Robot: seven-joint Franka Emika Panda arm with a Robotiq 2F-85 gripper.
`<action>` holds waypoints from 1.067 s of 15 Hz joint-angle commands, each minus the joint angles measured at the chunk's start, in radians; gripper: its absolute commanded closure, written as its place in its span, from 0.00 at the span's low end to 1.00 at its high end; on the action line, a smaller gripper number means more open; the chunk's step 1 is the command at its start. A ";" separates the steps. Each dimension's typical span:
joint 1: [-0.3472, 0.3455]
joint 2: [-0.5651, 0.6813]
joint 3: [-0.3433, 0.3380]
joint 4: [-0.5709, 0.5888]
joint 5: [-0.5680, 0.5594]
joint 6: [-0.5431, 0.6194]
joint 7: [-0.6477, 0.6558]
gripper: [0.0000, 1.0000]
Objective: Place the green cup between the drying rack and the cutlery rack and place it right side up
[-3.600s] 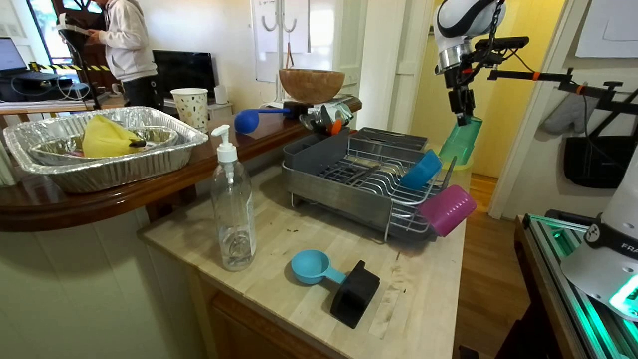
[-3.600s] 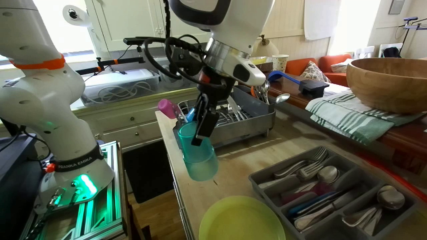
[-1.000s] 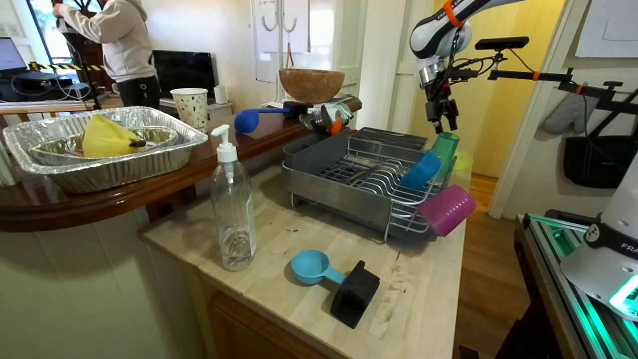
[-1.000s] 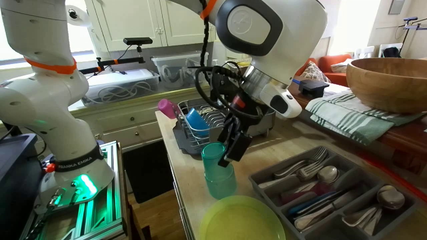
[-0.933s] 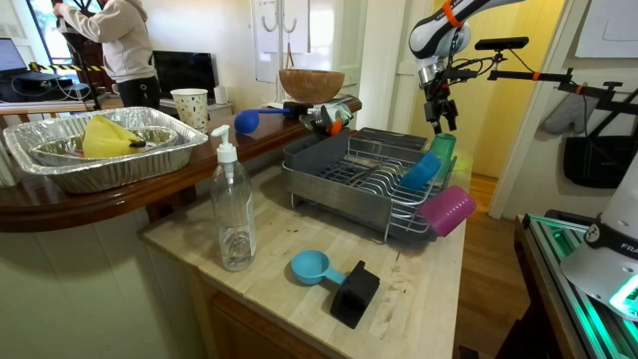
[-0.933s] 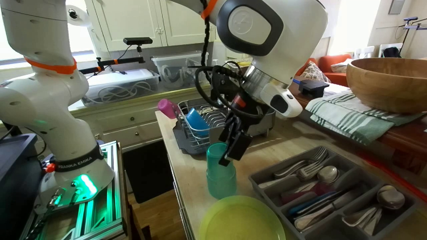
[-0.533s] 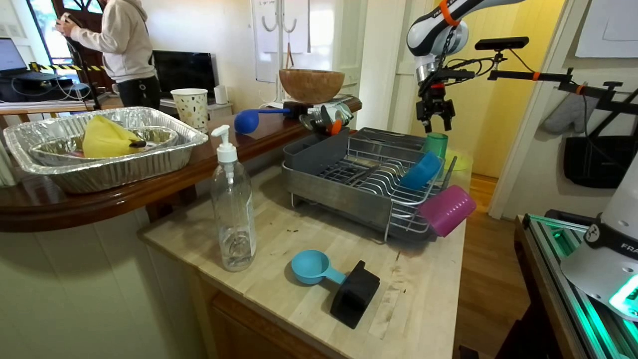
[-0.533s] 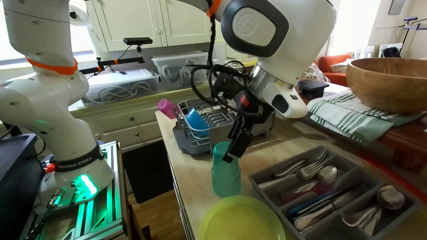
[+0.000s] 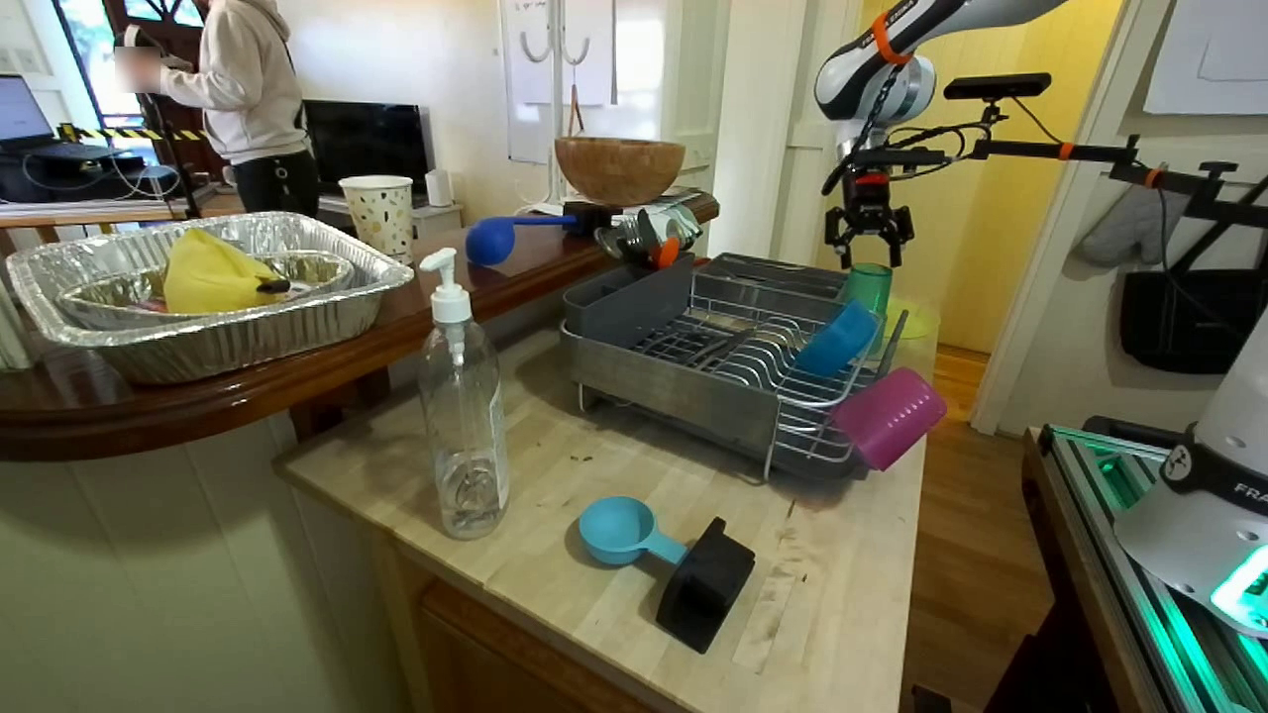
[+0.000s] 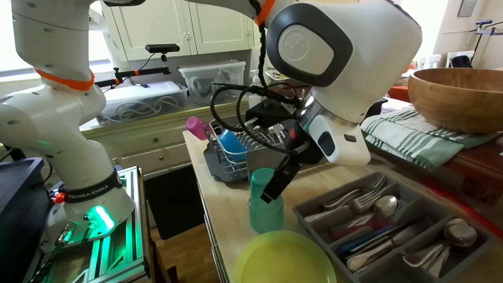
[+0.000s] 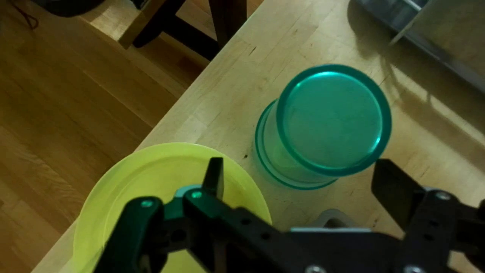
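The teal green cup [image 10: 264, 216] stands upside down on the counter, its wide rim below and its closed base [image 11: 333, 121] facing up. It is between the dark grey drying rack [image 9: 674, 381] and the grey cutlery tray [image 10: 393, 270], which is the cutlery rack. In an exterior view the rack hides the lower part of the cup [image 9: 869, 287]. My gripper [image 11: 299, 162] is open, its jaws spread wide on either side near the cup's upper end, with nothing held. In both exterior views the fingertips hang close to the cup; contact cannot be told.
A yellow plate [image 10: 285, 261] lies right beside the cup, partly under my gripper in the wrist view. A blue cup [image 9: 837, 340] and a magenta cup [image 9: 889, 418] sit at the rack's end. A wooden bowl [image 10: 459, 98] stands on the raised ledge. The counter's edge runs close by.
The cup, tilted in my gripper's grasp earlier, was let go and has settled level on the counter. Since then my wrist has turned and shifted, with the jaws now wide open.
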 commanded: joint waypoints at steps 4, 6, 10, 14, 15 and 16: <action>-0.043 0.086 -0.004 0.075 0.130 -0.024 0.113 0.00; -0.048 0.108 0.001 0.094 0.158 -0.037 0.141 0.00; -0.045 0.142 0.011 0.116 0.175 -0.075 0.162 0.00; -0.043 0.175 0.023 0.144 0.154 -0.151 0.145 0.00; -0.043 0.181 0.024 0.151 0.147 -0.171 0.136 0.00; -0.043 0.188 0.026 0.158 0.142 -0.189 0.129 0.00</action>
